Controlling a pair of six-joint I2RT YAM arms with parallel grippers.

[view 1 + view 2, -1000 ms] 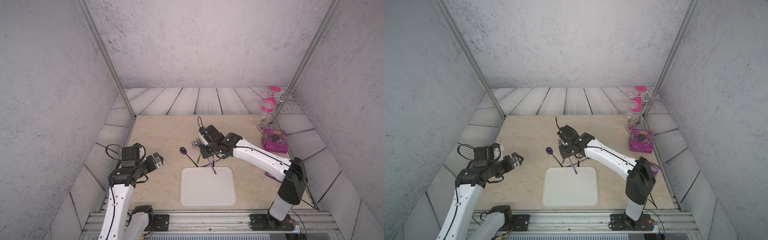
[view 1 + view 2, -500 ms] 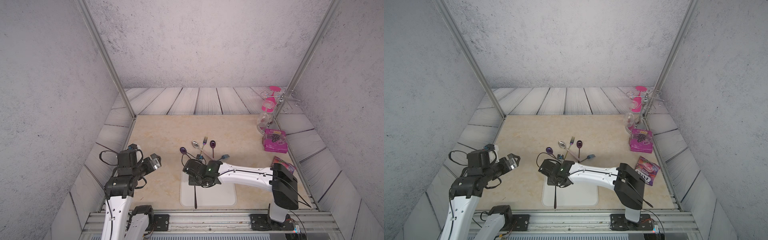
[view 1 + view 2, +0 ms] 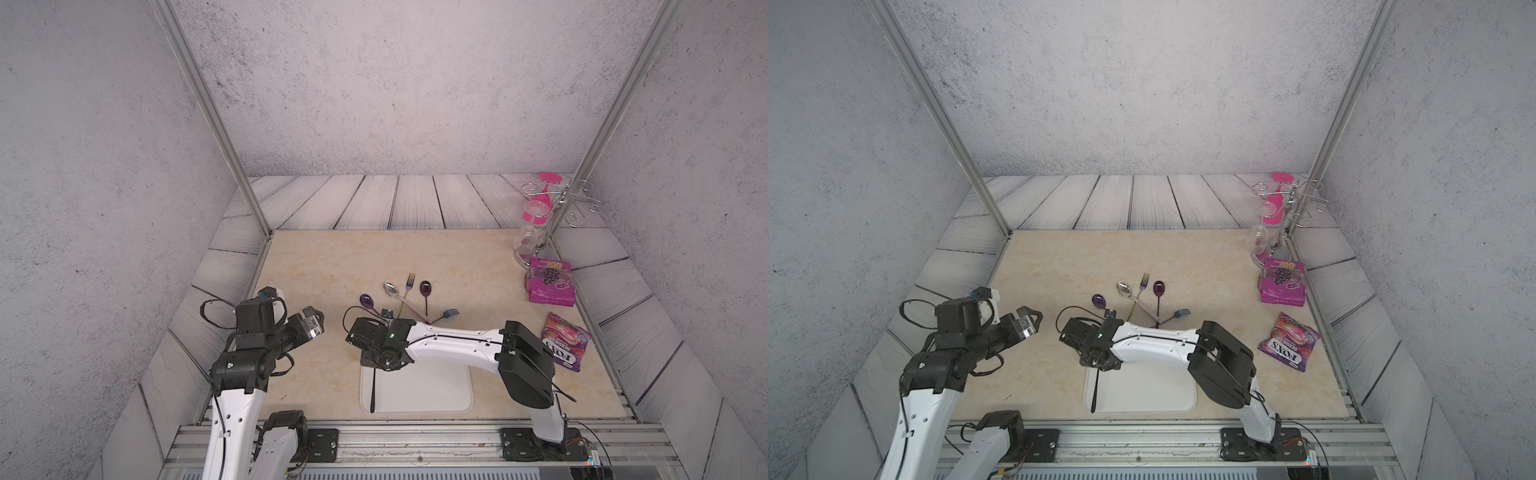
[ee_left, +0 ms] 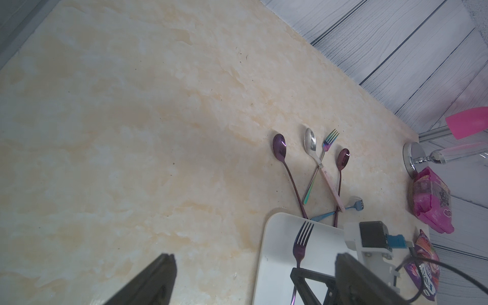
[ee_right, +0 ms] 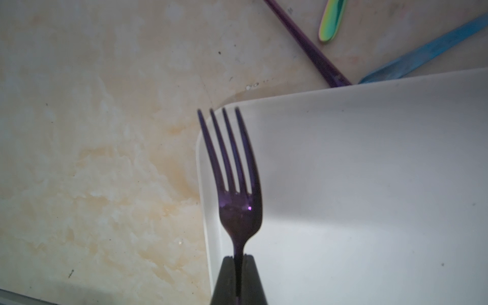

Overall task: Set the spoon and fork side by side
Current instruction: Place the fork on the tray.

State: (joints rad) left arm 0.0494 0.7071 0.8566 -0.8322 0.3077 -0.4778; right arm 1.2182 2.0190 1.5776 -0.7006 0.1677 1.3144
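- The candy bag (image 3: 1288, 341) lies near the right edge of the table. It has the big white word "FOX'S" on it. The word is upside down in both top views.
- Right next to that word, on the same bag, is a smaller word. It looks like "BERRIES".
- The pink pack (image 3: 1282, 280) lies farther back on the same side. It shows the number "100" in yellow near its far edge.
- The other print on both is too small to read.
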